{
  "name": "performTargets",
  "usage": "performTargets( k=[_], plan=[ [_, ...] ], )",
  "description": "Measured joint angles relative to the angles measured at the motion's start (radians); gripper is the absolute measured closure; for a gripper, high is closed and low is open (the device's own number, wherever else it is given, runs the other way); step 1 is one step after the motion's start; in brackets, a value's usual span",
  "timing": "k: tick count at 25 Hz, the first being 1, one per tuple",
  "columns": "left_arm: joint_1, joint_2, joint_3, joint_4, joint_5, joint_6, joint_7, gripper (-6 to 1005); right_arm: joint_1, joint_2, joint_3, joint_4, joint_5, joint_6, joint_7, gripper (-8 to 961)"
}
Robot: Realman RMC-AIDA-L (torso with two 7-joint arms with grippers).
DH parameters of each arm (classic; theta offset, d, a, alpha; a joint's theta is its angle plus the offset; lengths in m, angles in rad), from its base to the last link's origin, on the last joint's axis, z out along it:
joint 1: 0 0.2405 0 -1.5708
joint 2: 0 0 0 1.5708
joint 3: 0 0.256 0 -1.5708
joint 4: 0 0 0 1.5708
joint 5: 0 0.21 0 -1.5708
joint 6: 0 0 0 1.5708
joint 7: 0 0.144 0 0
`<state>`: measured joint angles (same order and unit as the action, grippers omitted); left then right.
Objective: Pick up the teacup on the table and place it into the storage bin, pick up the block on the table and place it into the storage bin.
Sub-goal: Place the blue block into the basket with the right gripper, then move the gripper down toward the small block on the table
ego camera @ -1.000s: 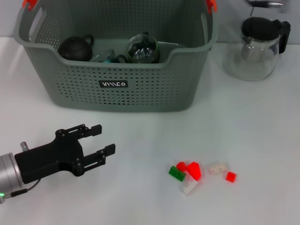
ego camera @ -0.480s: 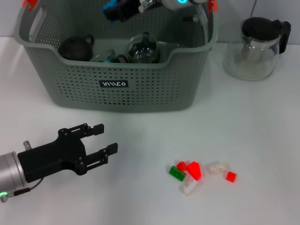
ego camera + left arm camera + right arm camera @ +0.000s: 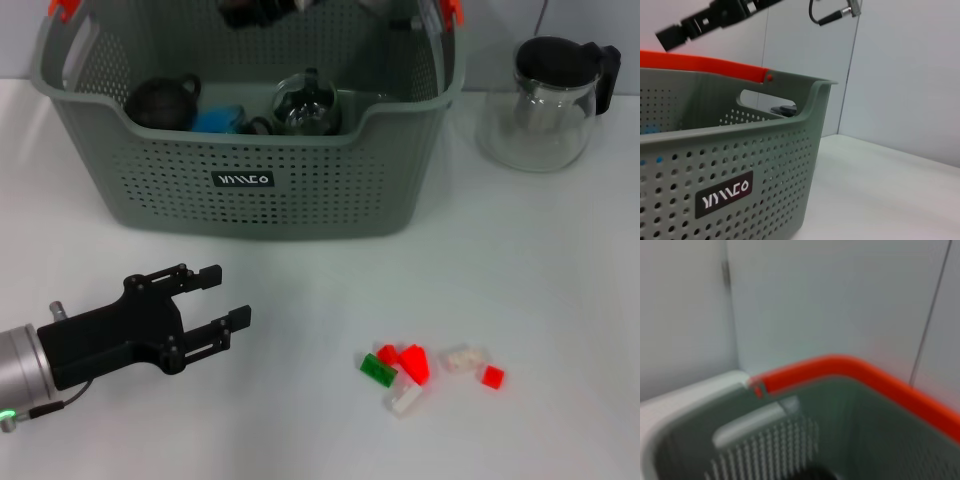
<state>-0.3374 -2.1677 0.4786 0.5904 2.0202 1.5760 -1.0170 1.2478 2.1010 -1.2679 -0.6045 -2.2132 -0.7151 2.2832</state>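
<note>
The table (image 3: 560, 280) is plain white and smooth, with a soft matte sheen under even, diffuse light that casts only faint shadows. It runs back to a pale grey wall (image 3: 900, 75), which meets the table's far edge in a clean line. The wall is built of flat panels; thin dark vertical seams (image 3: 852, 65) split it into sections, and another seam (image 3: 930, 315) shows in the right wrist view. The panels are bare and a shade cooler and duller than the tabletop. No window or lamp is in sight.
</note>
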Motion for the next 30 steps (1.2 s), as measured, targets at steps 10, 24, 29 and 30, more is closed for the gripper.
performTargets(
  k=[10,24,29,30],
  plan=[
    [0.003,0.001,-0.001,0.000,0.000,0.000,0.000,356,-0.455,-0.007,0.013,-0.470,0.638,-0.238,-0.389,161],
    [-0.001,0.003,-0.003,0.005,0.000,-0.016,-0.001,356,-0.739,-0.091,0.141,-0.772,0.223,-1.039,-0.325,103],
    [0.002,0.003,-0.003,0.007,0.002,-0.033,-0.001,356,-0.689,-0.043,0.140,-0.858,-0.011,-1.129,-0.246,103],
    [0.006,0.003,-0.003,0.009,0.002,-0.033,-0.001,356,-0.675,-0.035,0.136,-0.859,-0.038,-1.145,-0.239,102]
  ],
)
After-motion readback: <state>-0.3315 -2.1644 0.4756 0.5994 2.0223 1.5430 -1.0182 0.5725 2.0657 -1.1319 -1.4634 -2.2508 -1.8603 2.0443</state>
